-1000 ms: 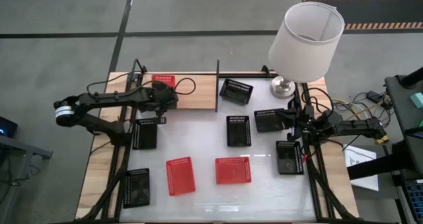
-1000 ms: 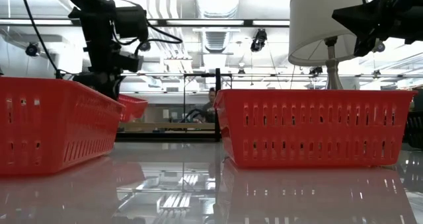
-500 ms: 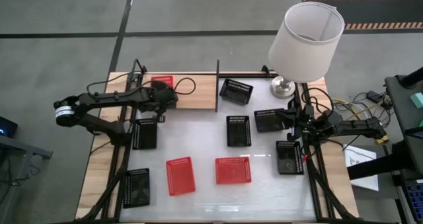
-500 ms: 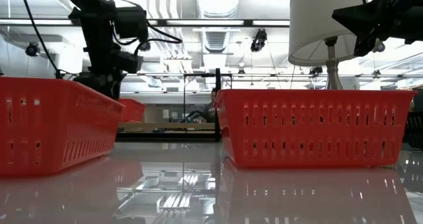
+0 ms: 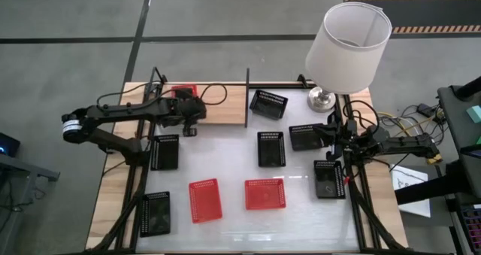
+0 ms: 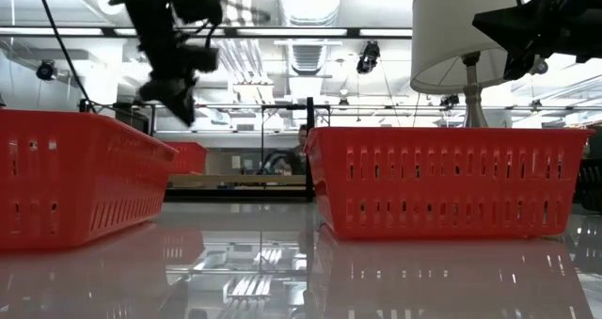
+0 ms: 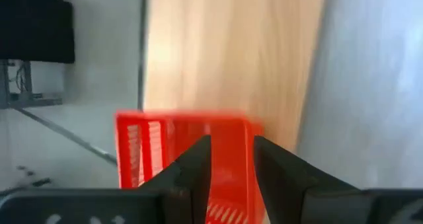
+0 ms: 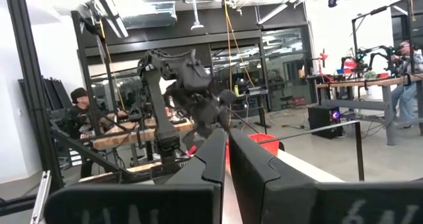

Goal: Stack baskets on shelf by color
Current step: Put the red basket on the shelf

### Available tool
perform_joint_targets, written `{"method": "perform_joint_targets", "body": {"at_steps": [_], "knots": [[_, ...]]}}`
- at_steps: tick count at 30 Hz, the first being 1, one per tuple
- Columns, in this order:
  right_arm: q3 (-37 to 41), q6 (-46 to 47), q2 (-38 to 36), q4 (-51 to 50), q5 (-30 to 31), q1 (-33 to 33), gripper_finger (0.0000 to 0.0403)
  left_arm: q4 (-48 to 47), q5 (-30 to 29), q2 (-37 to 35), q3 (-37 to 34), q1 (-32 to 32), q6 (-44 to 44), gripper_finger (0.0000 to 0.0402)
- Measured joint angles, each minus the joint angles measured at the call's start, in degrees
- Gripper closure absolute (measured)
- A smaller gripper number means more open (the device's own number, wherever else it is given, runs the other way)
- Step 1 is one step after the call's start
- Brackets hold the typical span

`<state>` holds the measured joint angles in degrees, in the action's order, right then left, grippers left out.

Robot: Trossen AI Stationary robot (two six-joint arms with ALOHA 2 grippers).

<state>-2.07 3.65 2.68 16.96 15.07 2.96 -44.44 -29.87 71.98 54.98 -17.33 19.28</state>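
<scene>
Red mesh basket [image 5: 184,92] on light-wood shelf [image 5: 225,104], left gripper [image 7: 231,178] above it, fingers narrowly apart, right gripper [image 8: 227,159] pressed together.

- No readable text, label, brand, number or sign shows in any view.
- The baskets, shelf, lamp and arms carry no legible marking.

Left arm stretched toward the far left of the worktop, left pincer [image 5: 194,112] raised, fingers a narrow gap apart, nothing between them. Right arm parked at the right edge, right pincer [image 5: 325,135] pointing left, fingers closed together.
</scene>
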Motion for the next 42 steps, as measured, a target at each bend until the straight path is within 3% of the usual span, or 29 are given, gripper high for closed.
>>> {"method": "perform_joint_targets", "body": {"at_steps": [5,11,16,22,28,42], "knots": [[0.0,-0.74,0.0,0.04,0.0,0.01,0.039,11.07,0.0,1.34,3.5,1.12,-16.64,0.0316],[0.0,-0.82,0.0,0.52,0.08,0.01,0.039,14.75,0.08,6.68,6.08,0.75,-28.74,0.0354],[0.0,-1.37,0.0,0.5,1.49,0.0,0.039,15.29,0.05,13.52,5.91,-0.38,-29.24,0.0394],[0.0,-1.38,0.0,0.5,1.49,0.0,0.039,11.58,-5.32,18.76,5.88,-2.62,-29.37,0.0399],[0.0,-1.35,0.0,0.51,1.51,0.0,0.039,2.72,-7.01,18.72,5.68,-4.63,-30.85,0.0401],[0.0,-1.11,0.0,0.93,1.49,0.0,0.039,-6.47,-7.58,17.54,5.62,-5.17,-32.68,0.0401]]}}
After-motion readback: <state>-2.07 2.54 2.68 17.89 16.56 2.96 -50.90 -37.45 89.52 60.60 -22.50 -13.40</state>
